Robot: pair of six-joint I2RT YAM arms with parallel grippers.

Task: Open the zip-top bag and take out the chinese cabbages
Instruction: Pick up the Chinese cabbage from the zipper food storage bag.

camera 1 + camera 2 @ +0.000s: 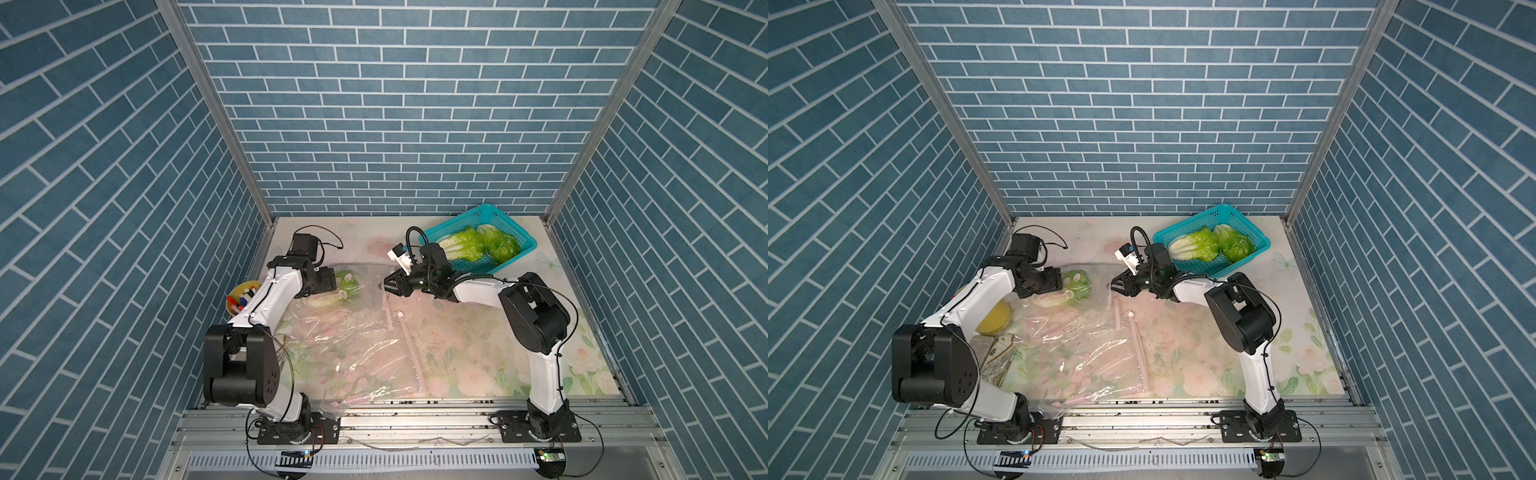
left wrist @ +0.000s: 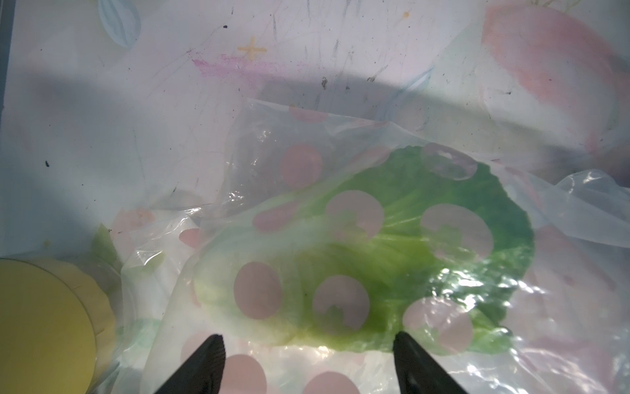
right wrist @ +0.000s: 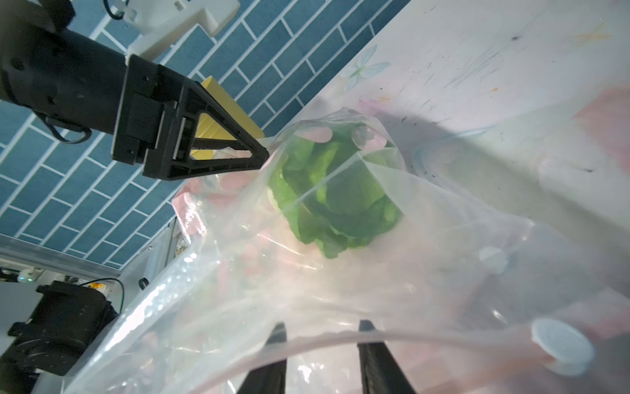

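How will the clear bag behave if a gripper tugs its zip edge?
Probably floppy: the bag lies wrinkled and collapsed, so it should fold rather than move as one piece. Likely slippery, judging by its glossy sheen. The cabbage inside one end would probably weigh that end down, so a tug stretches film first.

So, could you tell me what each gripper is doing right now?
Left gripper: open, holding nothing.
Right gripper: open, bag rim lying across its jaws.
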